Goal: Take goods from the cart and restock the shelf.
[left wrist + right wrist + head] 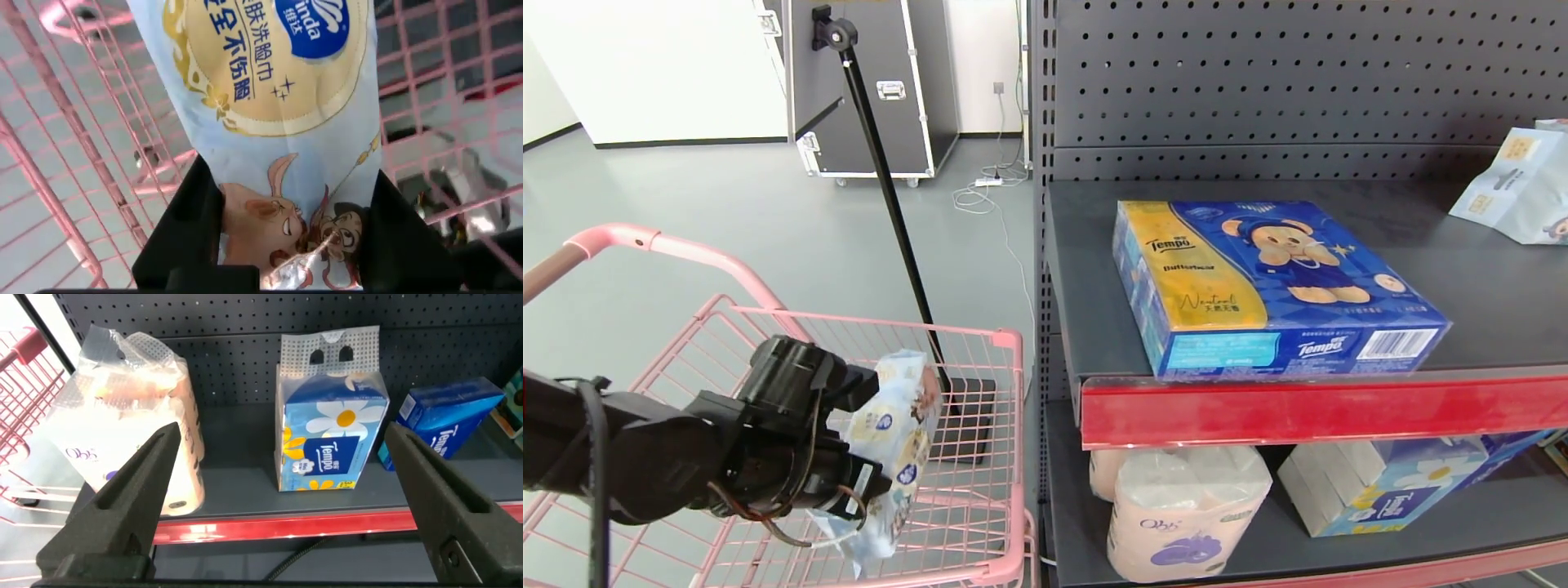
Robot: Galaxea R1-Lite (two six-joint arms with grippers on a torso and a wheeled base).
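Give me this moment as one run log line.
left gripper: shut on pale-blue tissue pack at pink wire cart | right gripper: open, facing dark lower metal shelf

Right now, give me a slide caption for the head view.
Left end effector grips a tissue pack at the cart, beside the shelf.

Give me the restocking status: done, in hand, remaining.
Done: a blue tissue box lies on the upper shelf. In hand: the left gripper clamps a tissue pack over the pink cart. Remaining: carry that pack to the shelf.
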